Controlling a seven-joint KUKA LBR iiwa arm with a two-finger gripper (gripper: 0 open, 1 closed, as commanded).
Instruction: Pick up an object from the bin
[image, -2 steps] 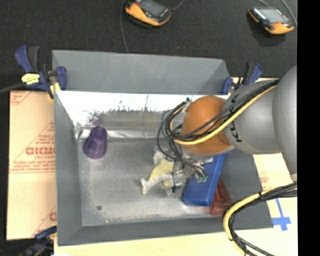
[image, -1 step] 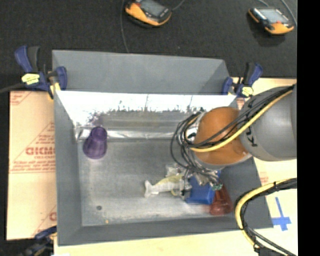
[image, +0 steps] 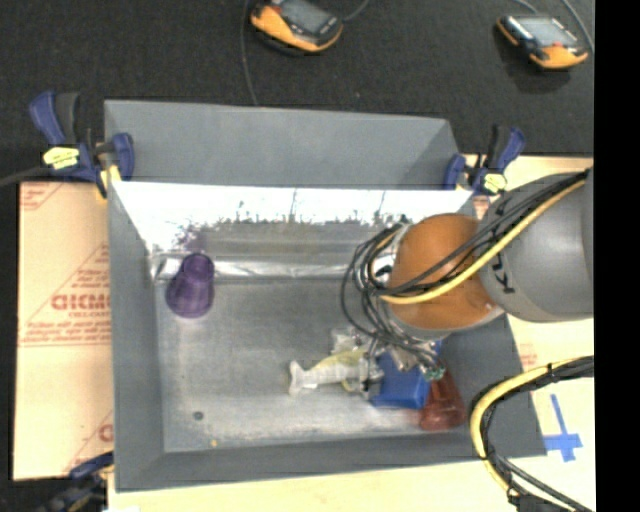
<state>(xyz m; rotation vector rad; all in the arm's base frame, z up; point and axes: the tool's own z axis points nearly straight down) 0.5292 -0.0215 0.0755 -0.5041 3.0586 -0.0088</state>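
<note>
My gripper hangs low over the front right part of the bin, mostly hidden beneath the arm's orange cover and cables. Right under it lie a pale whitish, yellow-tinged plastic piece stretched out to the left and a blue block just to the right of that. A dark red rounded thing sits against the blue block in the front right corner. Whether anything is held I cannot tell.
A translucent purple cup lies on its side near the bin's back left wall, far from the gripper. The arm and its cables cover the bin's right side. Bare bin floor stretches across the middle and front left.
</note>
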